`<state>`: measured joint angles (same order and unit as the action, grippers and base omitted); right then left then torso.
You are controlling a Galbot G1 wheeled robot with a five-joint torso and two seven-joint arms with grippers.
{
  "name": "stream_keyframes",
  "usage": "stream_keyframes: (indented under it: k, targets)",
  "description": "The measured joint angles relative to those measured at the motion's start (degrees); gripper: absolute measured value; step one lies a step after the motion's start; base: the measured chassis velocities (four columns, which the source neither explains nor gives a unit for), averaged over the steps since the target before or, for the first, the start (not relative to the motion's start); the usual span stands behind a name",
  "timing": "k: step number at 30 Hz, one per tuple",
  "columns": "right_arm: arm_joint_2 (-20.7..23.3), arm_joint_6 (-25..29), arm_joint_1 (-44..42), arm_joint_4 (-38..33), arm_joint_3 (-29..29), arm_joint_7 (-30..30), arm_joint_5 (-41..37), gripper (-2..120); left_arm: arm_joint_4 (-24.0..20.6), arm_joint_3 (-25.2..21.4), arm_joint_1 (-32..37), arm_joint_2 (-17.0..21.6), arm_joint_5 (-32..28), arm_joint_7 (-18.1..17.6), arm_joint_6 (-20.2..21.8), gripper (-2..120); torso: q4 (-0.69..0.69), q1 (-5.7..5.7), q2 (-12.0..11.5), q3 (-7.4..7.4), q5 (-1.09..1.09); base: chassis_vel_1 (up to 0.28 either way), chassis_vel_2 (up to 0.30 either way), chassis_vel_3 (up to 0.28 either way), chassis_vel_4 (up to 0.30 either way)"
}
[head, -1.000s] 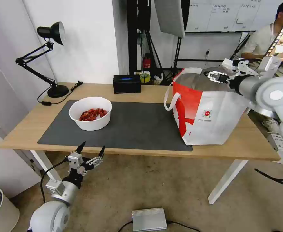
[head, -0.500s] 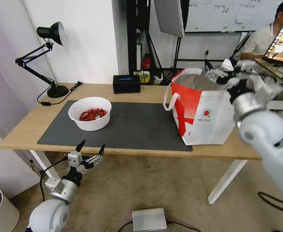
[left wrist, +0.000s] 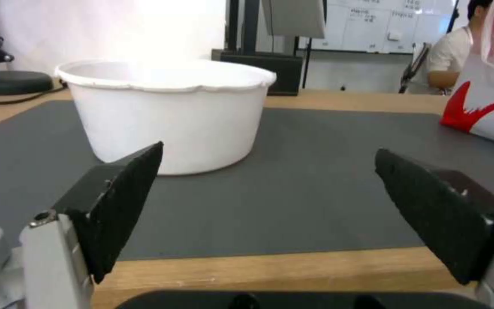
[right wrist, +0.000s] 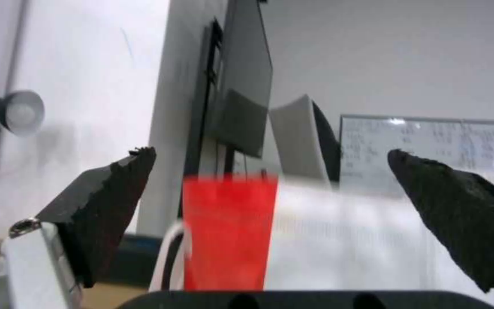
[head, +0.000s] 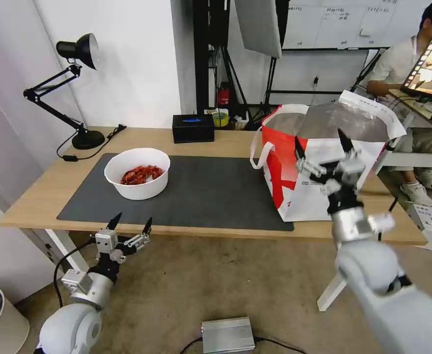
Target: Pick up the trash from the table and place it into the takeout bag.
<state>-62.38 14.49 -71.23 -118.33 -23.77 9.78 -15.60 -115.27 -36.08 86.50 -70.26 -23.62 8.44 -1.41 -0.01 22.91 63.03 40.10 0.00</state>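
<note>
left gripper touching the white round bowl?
Apart. Left wrist view: the open left gripper sits off the desk edge, bare dark grey mat between its fingertips and the white round bowl.

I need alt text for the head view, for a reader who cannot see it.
A white bowl of red shells sits on the dark mat of a wooden table, the takeout bag at its right end. The right tool is open before the bag; the left tool is open below the table's near edge.

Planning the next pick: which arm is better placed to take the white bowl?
Probably the left. The left gripper hangs open at the table's near edge, facing the bowl. The right gripper is open in front of the bag, farther off.
</note>
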Motion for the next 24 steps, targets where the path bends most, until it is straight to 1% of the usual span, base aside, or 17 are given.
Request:
stream_keyframes:
  k: [6, 7, 8, 10, 18, 19, 22, 24]
  targets:
    - [-4.0, -0.1, -4.0, -0.1, 0.5, 0.4, 3.3, 100, 0.1, 0.2, -0.2, 0.5, -0.5, -0.2, 0.3, 100, 0.01, 0.01, 0.0, 0.00, 0.00, 0.000, 0.000, 0.000, 0.000]
    - [-4.0, -0.1, -4.0, -0.1, 0.5, 0.4, 3.3, 100, 0.1, 0.2, -0.2, 0.5, -0.5, -0.2, 0.3, 100, 0.01, 0.01, 0.0, 0.00, 0.00, 0.000, 0.000, 0.000, 0.000]
    - [-5.6, -1.0, -5.6, -0.6, 0.8, 1.2, 4.0, 100, 0.1, 0.2, -0.3, 0.8, -0.9, -0.3, 0.3, 100, 0.01, 0.01, 0.0, 0.00, -0.01, 0.000, 0.000, 0.000, 0.000]
    - [-6.1, -1.4, -6.2, -0.9, 1.0, 1.6, 4.1, 100, 0.1, 0.2, -0.3, 0.9, -1.0, -0.3, 0.4, 100, 0.01, 0.01, 0.0, 0.00, 0.00, 0.000, 0.000, 0.000, 0.000]
    - [-11.4, -4.1, -13.9, -2.6, 4.4, 4.8, 7.0, 100, 0.1, 0.2, -1.4, 1.7, -2.0, -0.4, 0.9, 100, 0.01, 0.01, 0.0, 0.00, 0.00, 0.000, 0.000, 0.000, 0.000]
    - [-11.4, -4.1, -13.9, -2.6, 4.4, 4.8, 7.0, 100, 0.1, 0.2, -1.4, 1.7, -2.0, -0.4, 0.9, 100, 0.01, 0.01, 0.0, 0.00, 0.00, 0.000, 0.000, 0.000, 0.000]
    - [-12.6, -5.3, -17.6, -3.6, 6.0, 5.3, 7.7, 100, -0.5, 0.9, -1.7, 0.9, -1.8, -0.5, 2.0, 100, 0.00, 0.01, 0.0, 0.00, 0.00, 0.000, 0.000, 0.000, 0.000]
    - [-12.7, -5.4, -18.1, -3.7, 6.2, 5.3, 7.7, 100, -0.7, 1.0, -1.6, 0.6, -1.6, -0.5, 2.1, 100, 0.00, 0.00, 0.0, 0.00, 0.00, 0.000, 0.000, 0.000, 0.000]
